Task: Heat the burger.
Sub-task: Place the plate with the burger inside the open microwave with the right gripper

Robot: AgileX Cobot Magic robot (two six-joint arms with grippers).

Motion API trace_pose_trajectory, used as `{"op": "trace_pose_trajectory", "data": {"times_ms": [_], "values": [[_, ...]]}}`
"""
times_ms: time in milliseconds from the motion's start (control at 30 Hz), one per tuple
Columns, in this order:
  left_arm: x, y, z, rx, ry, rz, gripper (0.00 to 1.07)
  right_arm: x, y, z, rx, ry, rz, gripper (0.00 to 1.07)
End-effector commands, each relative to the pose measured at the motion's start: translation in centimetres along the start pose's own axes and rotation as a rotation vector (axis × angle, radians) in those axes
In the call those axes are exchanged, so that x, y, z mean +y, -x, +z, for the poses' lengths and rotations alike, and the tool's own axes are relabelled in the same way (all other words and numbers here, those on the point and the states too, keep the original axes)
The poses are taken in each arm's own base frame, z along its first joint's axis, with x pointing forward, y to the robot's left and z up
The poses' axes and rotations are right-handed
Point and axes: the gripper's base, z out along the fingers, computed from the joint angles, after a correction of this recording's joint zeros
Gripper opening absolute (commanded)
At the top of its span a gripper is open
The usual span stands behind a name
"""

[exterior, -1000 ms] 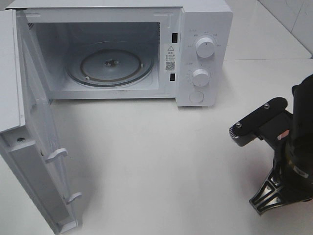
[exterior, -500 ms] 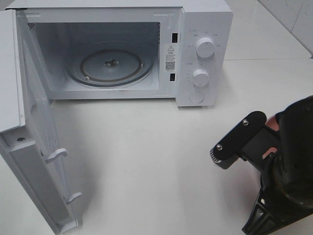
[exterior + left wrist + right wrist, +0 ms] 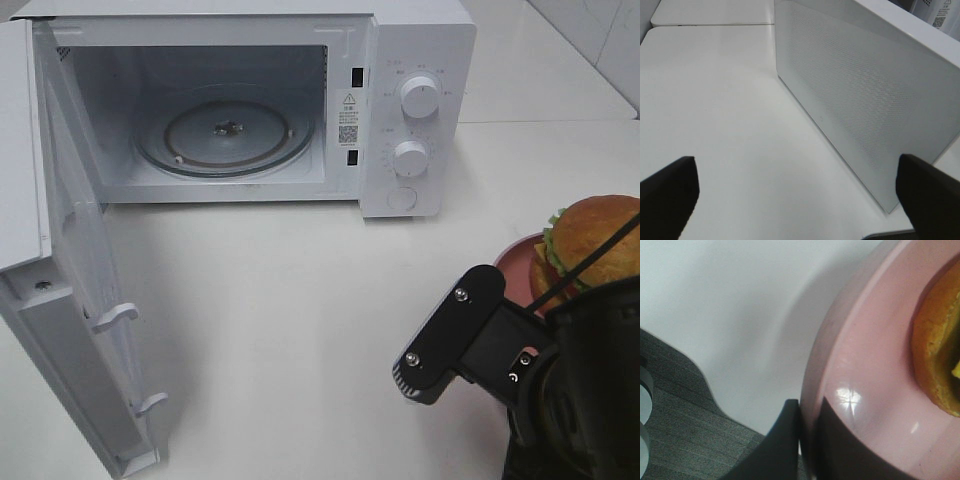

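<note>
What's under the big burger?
A pink plate sits under the burger. The right gripper pinches the plate's rim. The middle of the plate is hidden beneath the burger.

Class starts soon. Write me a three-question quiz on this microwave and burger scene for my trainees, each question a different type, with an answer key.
1. True or false: the burger already sits on the turntable inside the microwave.
2. What is the right gripper shut on? A) the bun B) the rim of the pink plate C) a spoon
3. Fill in: the left gripper has its jaws ____.

Key: 1 false; 2 B; 3 open.
</note>
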Motion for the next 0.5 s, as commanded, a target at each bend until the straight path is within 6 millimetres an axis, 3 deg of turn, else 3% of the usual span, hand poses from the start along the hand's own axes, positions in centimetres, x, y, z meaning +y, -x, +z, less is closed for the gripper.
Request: {"op": "trace_pose_trajectory", "data": {"times_ms": [33, 500], "values": [[-0.1, -0.1, -0.2, -0.029, -0.006, -0.002, 1.0, -0.3, -0.2, -0.2, -0.004, -0.062, -0.044, 0.01], [-0.1, -0.1, -0.2, -0.029, -0.006, -0.002, 1.0, 0.7, -0.2, -1.0, -0.06, -0.07, -0.201, 0.01]]}}
